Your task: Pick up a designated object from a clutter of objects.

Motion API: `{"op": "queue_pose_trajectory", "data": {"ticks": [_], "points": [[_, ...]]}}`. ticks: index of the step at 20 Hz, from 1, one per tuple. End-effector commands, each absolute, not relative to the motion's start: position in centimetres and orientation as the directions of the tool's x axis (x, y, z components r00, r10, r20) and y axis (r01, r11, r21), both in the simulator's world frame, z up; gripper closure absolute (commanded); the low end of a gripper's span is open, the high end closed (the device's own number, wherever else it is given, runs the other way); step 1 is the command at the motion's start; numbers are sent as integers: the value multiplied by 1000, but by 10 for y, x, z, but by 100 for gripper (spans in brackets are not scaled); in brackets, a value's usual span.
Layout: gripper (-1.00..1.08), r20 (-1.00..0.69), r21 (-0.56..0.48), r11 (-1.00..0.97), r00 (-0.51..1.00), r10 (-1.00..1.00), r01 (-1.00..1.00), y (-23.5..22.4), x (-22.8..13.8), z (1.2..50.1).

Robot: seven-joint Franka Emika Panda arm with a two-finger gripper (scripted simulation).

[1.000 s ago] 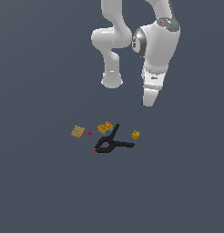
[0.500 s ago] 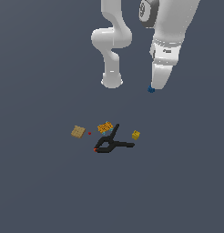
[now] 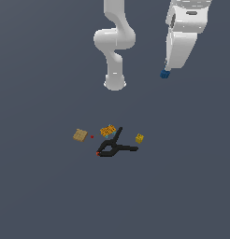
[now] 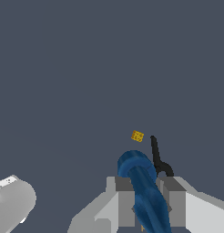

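The blue piece (image 3: 165,73) hangs high above the floor at the tip of my gripper (image 3: 166,72), in the upper right of the exterior view. In the wrist view the gripper (image 4: 145,195) is shut on the blue piece (image 4: 143,186), one grey finger (image 4: 124,200) on each side of it. The rest of the clutter lies far below: the black spring clamp (image 3: 113,146), the tan waffle-textured square (image 3: 80,135), the orange-yellow lump (image 3: 108,130), the yellow cube (image 3: 140,138) and the tiny red dot (image 3: 92,137). The wrist view shows the yellow cube (image 4: 137,136) and part of the clamp (image 4: 157,157).
The arm's white base (image 3: 115,83) stands on the dark grey floor behind the clutter. Part of a white arm link (image 4: 11,205) shows in the wrist view.
The arm has lifted higher and moved toward the exterior view's right with the blue piece in the gripper. The items on the floor have not moved.
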State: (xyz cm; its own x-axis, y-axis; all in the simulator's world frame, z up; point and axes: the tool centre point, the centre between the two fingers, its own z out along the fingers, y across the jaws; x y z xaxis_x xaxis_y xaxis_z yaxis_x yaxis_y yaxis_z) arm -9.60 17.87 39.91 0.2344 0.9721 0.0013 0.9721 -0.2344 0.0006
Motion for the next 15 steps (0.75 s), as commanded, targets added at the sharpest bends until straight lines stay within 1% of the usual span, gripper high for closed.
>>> {"op": "queue_pose_trajectory", "data": {"ticks": [1,8,15], "points": [[108,0,0,-235,235,972,972,180,-94,414],[108,0,0,-235,235,972,972,183,-89,438],[108,0,0,-235,235,972,972,184,-88,441]]}}
